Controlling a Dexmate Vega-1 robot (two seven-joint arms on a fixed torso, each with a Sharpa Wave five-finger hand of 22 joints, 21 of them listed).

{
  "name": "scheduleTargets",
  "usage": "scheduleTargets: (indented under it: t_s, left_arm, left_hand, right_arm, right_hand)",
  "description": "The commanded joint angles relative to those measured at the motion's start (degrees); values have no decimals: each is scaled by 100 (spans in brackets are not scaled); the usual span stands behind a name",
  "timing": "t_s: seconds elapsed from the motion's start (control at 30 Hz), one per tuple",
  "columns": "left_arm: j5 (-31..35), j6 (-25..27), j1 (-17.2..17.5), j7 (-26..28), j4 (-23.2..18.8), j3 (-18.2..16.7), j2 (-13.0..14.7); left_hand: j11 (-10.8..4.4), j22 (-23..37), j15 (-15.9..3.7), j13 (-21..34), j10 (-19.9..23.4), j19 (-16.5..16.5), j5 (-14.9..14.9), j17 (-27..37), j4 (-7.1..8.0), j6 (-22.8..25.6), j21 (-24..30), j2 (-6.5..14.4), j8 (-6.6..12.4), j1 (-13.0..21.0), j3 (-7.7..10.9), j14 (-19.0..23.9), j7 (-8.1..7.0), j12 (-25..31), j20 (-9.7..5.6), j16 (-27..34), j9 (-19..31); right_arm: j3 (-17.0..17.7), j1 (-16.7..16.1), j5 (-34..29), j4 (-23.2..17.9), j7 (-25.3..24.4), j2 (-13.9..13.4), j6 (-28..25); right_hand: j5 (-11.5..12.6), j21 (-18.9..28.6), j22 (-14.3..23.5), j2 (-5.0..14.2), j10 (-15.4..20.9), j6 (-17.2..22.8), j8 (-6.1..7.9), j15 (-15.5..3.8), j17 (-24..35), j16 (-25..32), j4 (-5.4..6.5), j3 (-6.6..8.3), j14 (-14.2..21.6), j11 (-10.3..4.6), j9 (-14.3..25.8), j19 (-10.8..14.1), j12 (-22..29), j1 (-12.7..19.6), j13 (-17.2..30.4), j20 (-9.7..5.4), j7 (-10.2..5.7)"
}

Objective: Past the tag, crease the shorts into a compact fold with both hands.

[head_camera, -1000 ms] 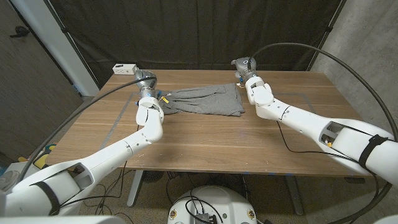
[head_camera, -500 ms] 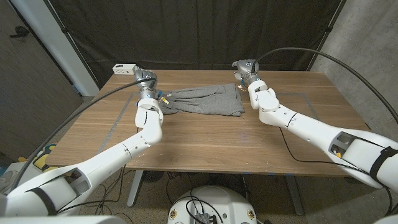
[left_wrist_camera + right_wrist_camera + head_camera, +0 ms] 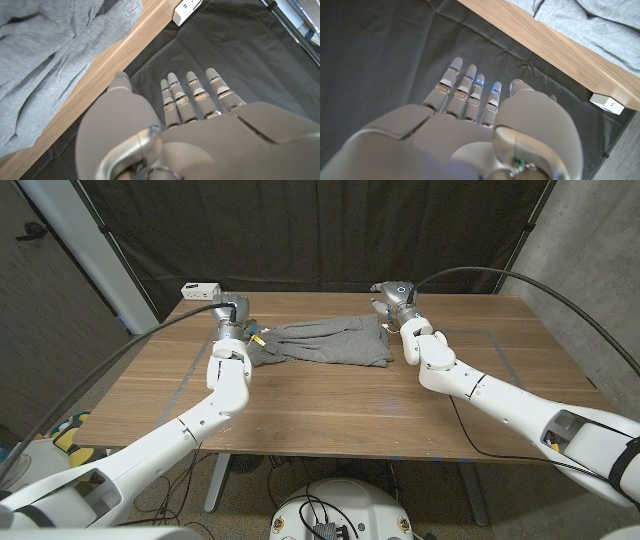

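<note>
- Two hands wait at the far table [image 3: 330, 405] edge: left hand [image 3: 200, 125] and right hand [image 3: 470, 125] hold nothing, fingers straight and apart.
- Grab both far corners together, then pull evenly toward six o'clock.
- Shorts [image 3: 325, 342] are grey, soft, wrinkly, lying flat between the hands at twelve o'clock.

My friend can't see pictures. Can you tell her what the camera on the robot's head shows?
Grey shorts lie spread out near the far edge of a wooden table. The robot's two white arms reach across, with the left hand at the shorts' left end and the right hand at their right end. A white power strip sits at the far left corner.
</note>
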Motion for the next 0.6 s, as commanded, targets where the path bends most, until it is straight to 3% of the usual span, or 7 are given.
scheduleTargets:
  t_s: [0.03, 0.07, 0.13, 0.17, 0.23, 0.37, 0.6]
  left_arm:
    - [-1068, -169, 422, 19, -800, -488, 377]
    - [-1213, -226, 469, 90, -848, -549, 415]
    - [-1407, -222, 530, 171, -915, -622, 437]
    - [-1566, -281, 583, 256, -958, -691, 471]
    - [-1920, -369, 701, 421, -1041, -845, 504]
    - [-2460, -511, 893, 755, -1140, -1044, 590]
    - [-3411, -799, 1131, 1142, -1244, -1301, 767]
  left_hand:
    - [86, 5, -93, 32, -135, -48, 45, 15, 31, -161, -20, -6, -33, -131, -52, -52, 50, -30, -22, 31, 14]
    - [159, 3, -80, 33, -215, -50, 56, 15, 50, -278, -25, -15, -54, -185, -75, -88, 69, -50, -23, 22, 15]
    - [149, 0, -69, 35, -304, -47, 70, 14, 71, -436, -30, -19, -70, -247, -99, -148, 108, -65, -42, 9, 16]
    - [269, -3, -61, 36, -445, -55, 88, 15, 101, -660, -42, 2, -80, -321, -118, -236, 132, -86, -54, -2, 15]
    - [274, -7, -35, 37, -583, -71, 99, 12, 120, -922, -59, 7, -96, -384, -140, -312, 153, -103, -89, -11, 13]
    - [393, -21, 95, 30, -1150, -151, 119, 3, 168, -1594, -126, 66, -93, -543, -181, -741, 317, -151, -145, -67, 1]
    - [555, -46, 273, 2, -1823, -314, 120, -14, 215, -2331, -254, 153, -86, -727, -227, -1224, 355, -163, -138, -72, -21]
  right_arm:
    - [335, -485, 215, -578, 12, -132, 39]
    - [363, -537, 236, -622, -33, -153, 69]
    - [414, -614, 276, -687, -77, -161, 79]
    - [443, -657, 293, -724, -97, -157, 57]
    - [516, -757, 358, -769, -221, -150, 88]
    - [590, -896, 438, -933, -195, -200, 66]
    - [677, -1112, 625, -1021, -236, -174, 31]
  right_hand:
    - [-36, -68, -8, -8, -171, -173, -37, -279, -59, -57, 96, 6, -264, 69, 29, -65, -45, -262, -19, -38, 42]
    - [-36, -86, -11, 0, -255, -249, -48, -255, -88, -71, 107, 17, -371, 57, 31, -81, -63, -342, -28, -74, 95]
    - [-35, -111, -13, 22, -347, -355, -64, -232, -119, -77, 117, 39, -480, 86, 32, -107, -76, -427, -38, -115, 104]
    - [-34, -122, -14, 35, -414, -406, -65, -196, -142, -90, 120, 58, -578, 85, 33, -115, -85, -479, -45, -148, 121]
    - [-30, -160, -18, 56, -549, -515, -64, -190, -190, -91, 124, 114, -748, 85, 33, -157, -93, -594, -61, -203, 147]
    - [-25, -217, -21, 57, -733, -648, -70, -178, -243, -96, 122, 177, -940, 65, 31, -242, -109, -707, -78, -206, 172]
    - [-22, -375, -32, 11, -1177, -940, -68, -175, -425, -113, 90, 303, -1458, -19, 20, -481, -122, -983, -132, -241, 187]
